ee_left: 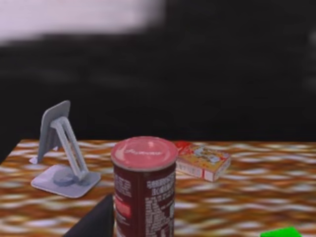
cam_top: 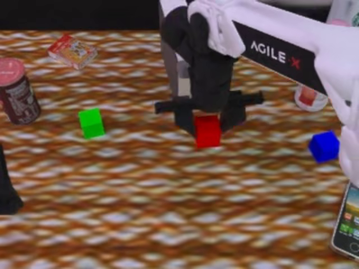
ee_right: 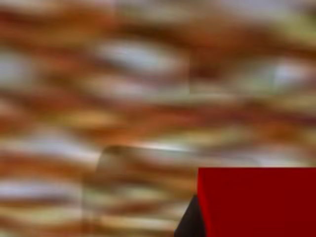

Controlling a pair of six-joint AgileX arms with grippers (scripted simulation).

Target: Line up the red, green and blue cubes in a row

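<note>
your right gripper [cam_top: 208, 122] is at the middle of the table [cam_top: 168, 224], with the red cube [cam_top: 207, 131] between its dark fingers, which look closed against the cube's sides; whether the cube rests on the surface or is lifted a little you can't tell from above. in the right wrist view the red cube [ee_right: 256, 201] fills the near corner, with only patterned tabletop beyond it. the green cube [cam_top: 91, 123] sits well to the left of the red one, and the blue cube [cam_top: 324, 146] well to the right, slightly nearer the front edge. so the three are already roughly in order across the table but spread wide and not level; by my reading the row isn't formed yet, and green and blue have yet to be brought in beside red. your left arm is parked at the left edge, by the dark red can [cam_top: 18, 91]
</note>
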